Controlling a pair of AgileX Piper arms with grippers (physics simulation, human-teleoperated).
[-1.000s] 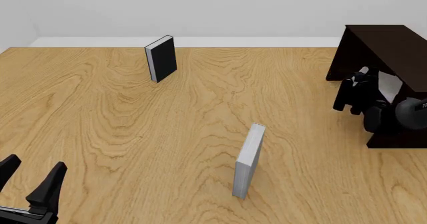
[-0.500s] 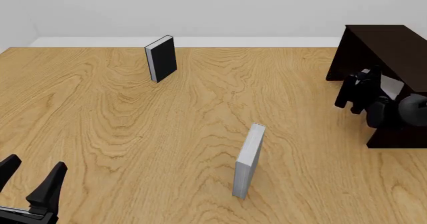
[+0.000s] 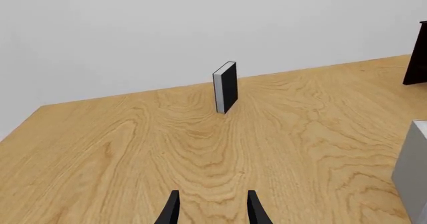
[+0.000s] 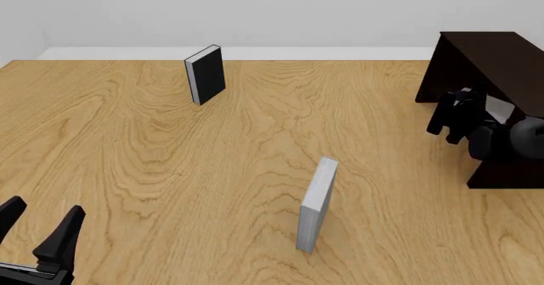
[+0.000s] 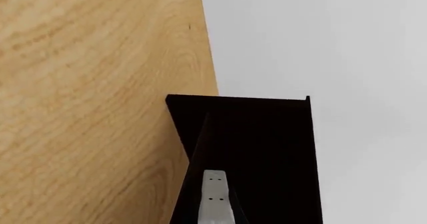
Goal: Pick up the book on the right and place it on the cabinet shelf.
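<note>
Book [image 4: 497, 109] seemingly sitting inside cabinet shelf [image 4: 485, 116], just beyond right gripper [image 4: 457, 116]. Jaw spacing impossible to tell there. Left gripper [image 4: 38, 224] idling spread wide, well apart.

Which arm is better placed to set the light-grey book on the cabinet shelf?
Right. The right gripper is at the cabinet shelf beside the book. The left gripper sits open, far off at the near left.

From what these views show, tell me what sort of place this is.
Probably a simulated tabletop test scene, not a real room: a bare wood-grain table, blank grey walls, a black book and a grey book standing upright, and a dark brown cabinet.
</note>
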